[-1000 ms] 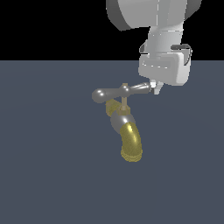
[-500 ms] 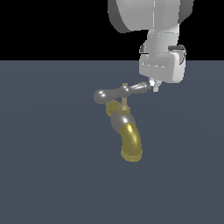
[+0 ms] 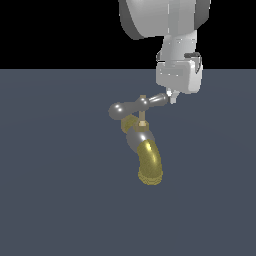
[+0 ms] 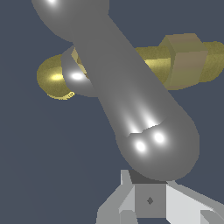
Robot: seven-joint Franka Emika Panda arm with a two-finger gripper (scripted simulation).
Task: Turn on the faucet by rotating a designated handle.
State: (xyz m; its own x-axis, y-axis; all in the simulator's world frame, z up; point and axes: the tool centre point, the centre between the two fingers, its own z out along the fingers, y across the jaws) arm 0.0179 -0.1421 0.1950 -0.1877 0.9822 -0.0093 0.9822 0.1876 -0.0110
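Note:
The faucet [image 3: 141, 142] has a silver-grey body and a spout that curves down to a brass ribbed end [image 3: 150, 170]. Above it, the silver handle [image 3: 135, 106] lies across a thin brass stem [image 3: 143, 116]. One bulb points to the exterior view's left and the other to its right. My white gripper [image 3: 172, 97] hangs just right of the right bulb, its fingertips touching or nearly touching it. In the wrist view the handle [image 4: 131, 96] fills the picture, its near bulb just ahead of my gripper [image 4: 149, 203]. The fingers look shut, with nothing between them.
The faucet stands alone on a flat dark blue-grey surface [image 3: 60, 200]. My arm's white links [image 3: 165, 20] come down from above, right of the faucet.
My gripper has shifted a little toward the exterior view's left, against the handle's right bulb. The handle has turned slightly about its stem.

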